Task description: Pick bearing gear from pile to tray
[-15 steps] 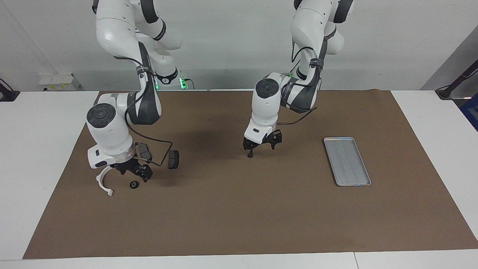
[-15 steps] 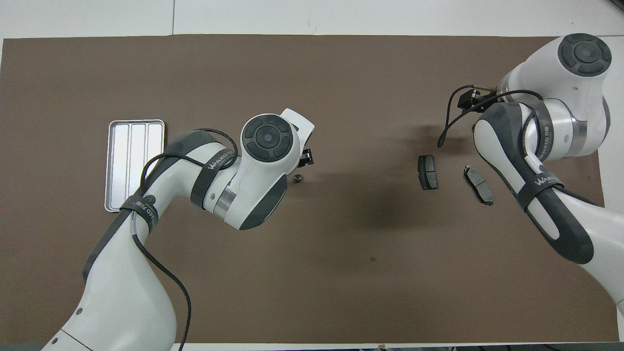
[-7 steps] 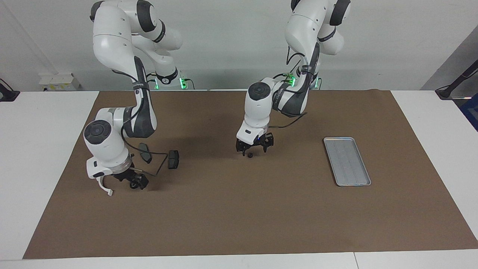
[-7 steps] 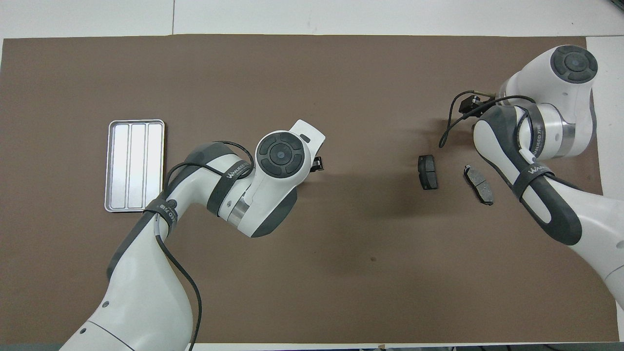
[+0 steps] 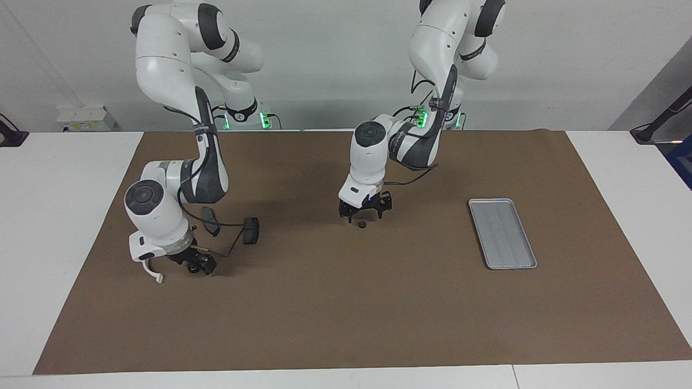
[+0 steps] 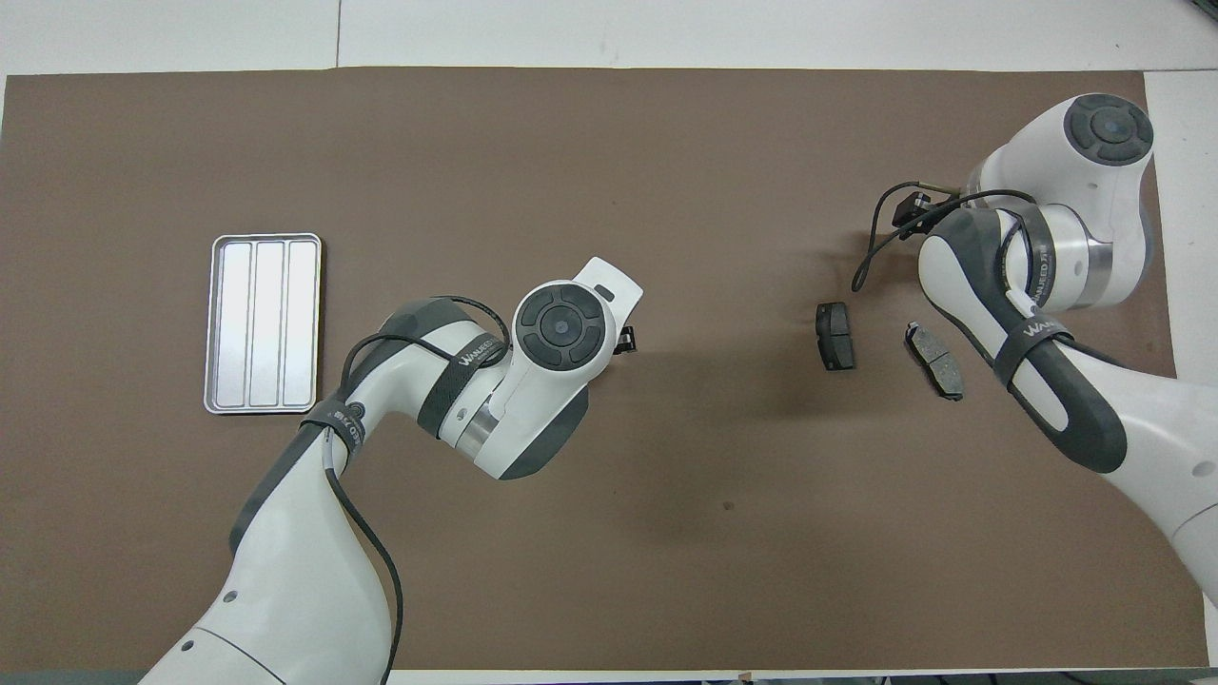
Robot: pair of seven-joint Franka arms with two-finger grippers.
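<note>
Bearing gear (image 5: 362, 223), a tiny dark round piece, is seen on the brown mat (image 5: 346, 302) at mid-table, well apart from the tray (image 5: 503, 233), with the left gripper (image 5: 360, 212) low just over it, jaws spread and empty. The right gripper (image 5: 192, 264) is lowered at the pile, beside the white bracket (image 5: 153, 273) and near 2 brake pads (image 6: 836, 336); its jaws are open.

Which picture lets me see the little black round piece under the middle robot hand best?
The facing view. There the little black piece lies on the brown mat just below the left gripper. In the overhead view the left arm's wrist covers it, so it does not show at all.
</note>
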